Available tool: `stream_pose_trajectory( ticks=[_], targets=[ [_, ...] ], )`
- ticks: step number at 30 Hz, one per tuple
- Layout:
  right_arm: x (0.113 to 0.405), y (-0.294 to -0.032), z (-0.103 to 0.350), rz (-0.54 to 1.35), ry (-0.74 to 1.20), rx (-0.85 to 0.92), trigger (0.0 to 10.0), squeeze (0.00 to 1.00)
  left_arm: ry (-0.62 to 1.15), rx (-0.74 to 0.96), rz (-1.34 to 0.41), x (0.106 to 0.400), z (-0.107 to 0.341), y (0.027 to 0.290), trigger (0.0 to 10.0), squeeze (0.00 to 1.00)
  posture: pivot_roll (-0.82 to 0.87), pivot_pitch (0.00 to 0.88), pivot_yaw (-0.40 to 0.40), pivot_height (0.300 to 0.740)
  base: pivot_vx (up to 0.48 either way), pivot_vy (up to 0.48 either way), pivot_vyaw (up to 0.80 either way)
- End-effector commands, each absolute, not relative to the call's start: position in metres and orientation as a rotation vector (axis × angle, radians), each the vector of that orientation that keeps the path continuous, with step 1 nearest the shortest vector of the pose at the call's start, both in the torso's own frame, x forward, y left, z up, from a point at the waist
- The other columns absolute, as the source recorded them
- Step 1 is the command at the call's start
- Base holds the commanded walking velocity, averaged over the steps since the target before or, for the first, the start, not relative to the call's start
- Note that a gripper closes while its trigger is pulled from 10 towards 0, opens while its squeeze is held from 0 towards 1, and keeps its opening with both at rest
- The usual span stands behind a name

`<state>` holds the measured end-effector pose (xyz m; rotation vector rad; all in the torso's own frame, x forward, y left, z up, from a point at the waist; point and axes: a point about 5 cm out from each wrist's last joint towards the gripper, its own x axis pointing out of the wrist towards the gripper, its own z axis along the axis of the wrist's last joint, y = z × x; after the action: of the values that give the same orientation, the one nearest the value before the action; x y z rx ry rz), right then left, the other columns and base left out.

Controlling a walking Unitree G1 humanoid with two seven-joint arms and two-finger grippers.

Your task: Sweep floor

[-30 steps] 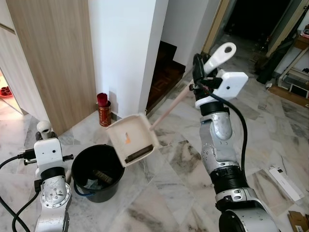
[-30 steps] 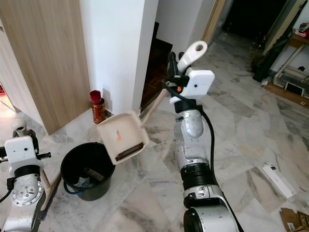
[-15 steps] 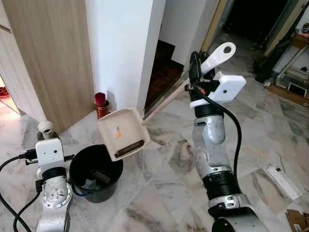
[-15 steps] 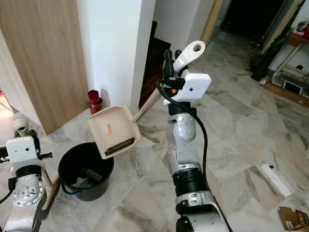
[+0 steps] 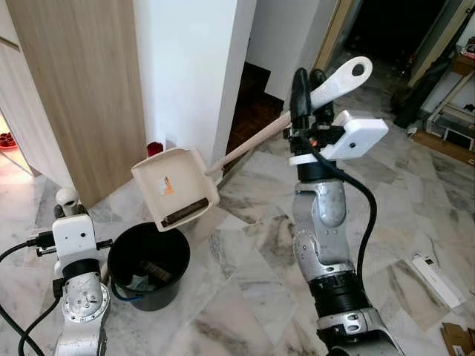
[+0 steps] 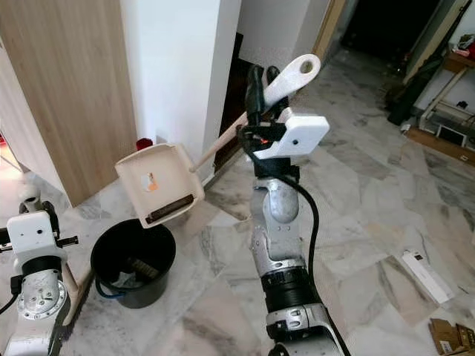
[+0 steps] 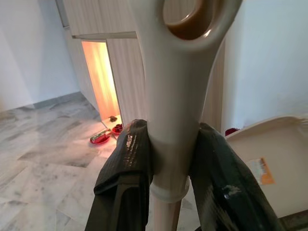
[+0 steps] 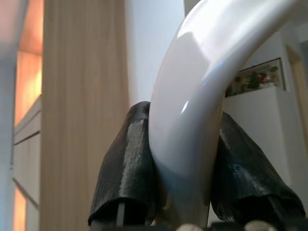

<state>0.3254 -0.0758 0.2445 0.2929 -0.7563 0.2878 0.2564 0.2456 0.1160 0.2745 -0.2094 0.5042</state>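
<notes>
The marble floor [image 5: 252,297] spreads under everything, with a white pillar [image 5: 193,74] and a wooden panel [image 5: 82,74] closing off the far side. I read that corner as a handy place to park the waste. My right arm is raised high in the middle of the head views. I judge that height is what lets the long dustpan handle [image 5: 252,141] slope down and away towards the corner. The black bucket [image 5: 167,293] stands on the floor near the pillar, just beside my left arm, with some debris lying in its bottom. The dustpan [image 5: 185,174] hangs in the air above the bucket's far rim, not touching it, tipped so its open lip points downward. That looks to me like the emptying step of the sweep. The right gripper [image 5: 309,81] has its jaws clamped on the upper end of that handle, below the hanging hole, which gives leverage to tilt the pan. The left gripper [image 7: 169,159] sits low at my left side, jaws closed around the broom handle [image 7: 173,96], which it holds upright and out of the way. A small orange sticker [image 5: 165,187] marks the pan's inside.
</notes>
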Motion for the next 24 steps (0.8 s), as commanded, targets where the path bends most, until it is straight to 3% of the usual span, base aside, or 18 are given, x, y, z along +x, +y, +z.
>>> stream_pose_trajectory(
  ticks=[1,8,24],
  targets=[
    [0.309,-0.063,0.263,0.318,-0.878,0.382,10.0,0.00,-0.287,0.286,0.488,0.259,0.130,0.240,10.0,0.00,0.27,0.000,-0.162,0.740,0.000,0.000,0.00],
    [0.291,-0.037,0.269,0.467,-0.930,0.332,10.0,0.00,-0.292,0.286,0.482,0.260,0.131,0.239,10.0,0.00,0.26,0.000,-0.162,0.740,0.000,0.000,0.00],
    [0.274,-0.021,0.275,0.570,-0.999,0.228,10.0,0.00,-0.297,0.279,0.476,0.261,0.131,0.237,10.0,0.00,0.26,0.000,-0.167,0.740,0.000,0.000,0.00]
  ],
)
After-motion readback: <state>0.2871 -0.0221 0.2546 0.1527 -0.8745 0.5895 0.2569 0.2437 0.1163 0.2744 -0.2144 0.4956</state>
